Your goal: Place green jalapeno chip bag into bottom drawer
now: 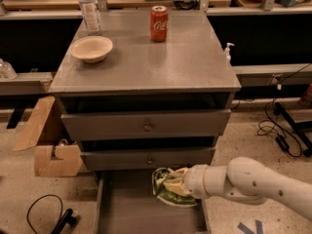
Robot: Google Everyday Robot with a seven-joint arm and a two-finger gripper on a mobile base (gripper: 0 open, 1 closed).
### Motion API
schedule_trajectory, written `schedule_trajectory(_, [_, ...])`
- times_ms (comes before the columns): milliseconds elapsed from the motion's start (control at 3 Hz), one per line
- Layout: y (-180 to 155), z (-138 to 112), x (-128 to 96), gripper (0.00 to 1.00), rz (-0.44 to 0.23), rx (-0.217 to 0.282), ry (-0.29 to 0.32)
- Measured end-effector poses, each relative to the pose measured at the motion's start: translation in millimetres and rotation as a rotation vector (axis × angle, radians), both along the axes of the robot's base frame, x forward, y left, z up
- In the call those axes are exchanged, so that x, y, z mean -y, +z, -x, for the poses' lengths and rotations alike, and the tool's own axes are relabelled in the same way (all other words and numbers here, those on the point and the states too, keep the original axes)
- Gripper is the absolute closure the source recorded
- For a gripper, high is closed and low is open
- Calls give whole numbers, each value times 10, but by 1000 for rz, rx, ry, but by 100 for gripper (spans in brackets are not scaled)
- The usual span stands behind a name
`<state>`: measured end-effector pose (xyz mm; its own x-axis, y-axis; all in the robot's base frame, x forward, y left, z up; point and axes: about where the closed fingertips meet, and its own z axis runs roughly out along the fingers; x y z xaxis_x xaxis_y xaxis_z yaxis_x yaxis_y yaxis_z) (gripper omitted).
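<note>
The green jalapeno chip bag is a crinkled green bag with white edge and yellowish print. It hangs over the right side of the open bottom drawer, just below the middle drawer front. My gripper comes in from the right on a white arm and is shut on the bag, with its fingers showing in front of the foil. The drawer's flat grey floor shows to the left of the bag.
A red soda can, a beige bowl and a water bottle stand on the cabinet top. Two upper drawers with round knobs are closed. A cardboard box sits at the left, cables on the floor at left and right.
</note>
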<state>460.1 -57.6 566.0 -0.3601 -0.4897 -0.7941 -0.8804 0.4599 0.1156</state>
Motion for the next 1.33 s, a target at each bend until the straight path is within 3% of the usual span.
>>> schedule_trajectory(333, [-523, -238, -204, 100, -46, 78, -28])
schedule_trajectory(667, [-1011, -565, -331, 100, -100, 112, -77])
schedule_trajectory(1000, [-1710, -715, -465, 100, -165, 37, -124])
schedule_trajectory(1333, [-2540, -527, -665, 100, -220, -111, -153])
